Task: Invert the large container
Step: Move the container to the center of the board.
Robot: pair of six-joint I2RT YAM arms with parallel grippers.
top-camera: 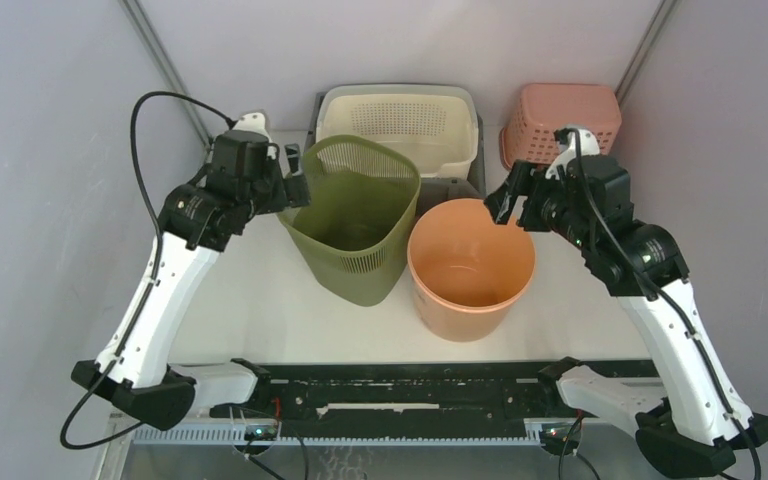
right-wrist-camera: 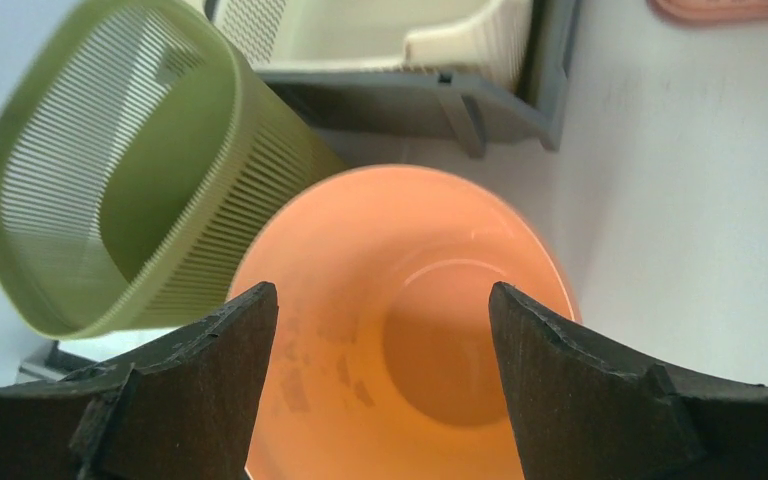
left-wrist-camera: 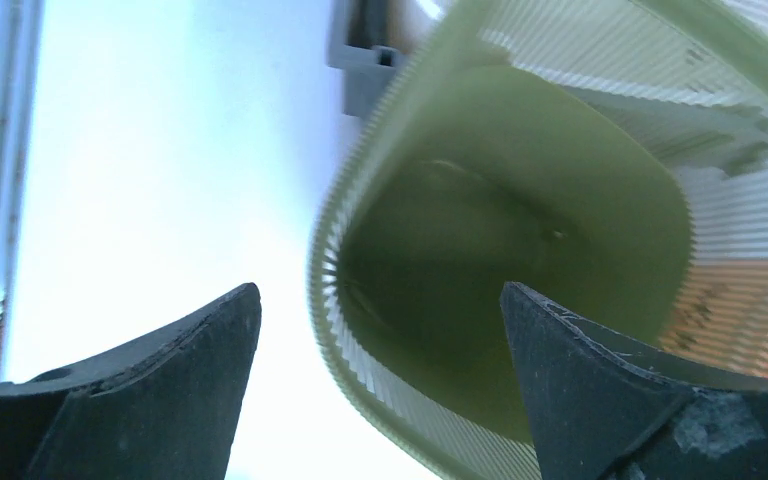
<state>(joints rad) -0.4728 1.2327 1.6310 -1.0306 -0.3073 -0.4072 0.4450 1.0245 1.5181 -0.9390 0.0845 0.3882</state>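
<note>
The large green container stands at the centre of the top view, just left of the orange bucket. Its mouth faces up and its long axis is near vertical, so it is not yet overturned. My left gripper sits at its upper-left rim, jaws spread wide astride the slatted wall and gripping nothing. My right gripper hangs unclenched and empty over the bucket's upper-right rim. I judge this the grasping step: next I must close on the rim, then lift and roll the container over.
</note>
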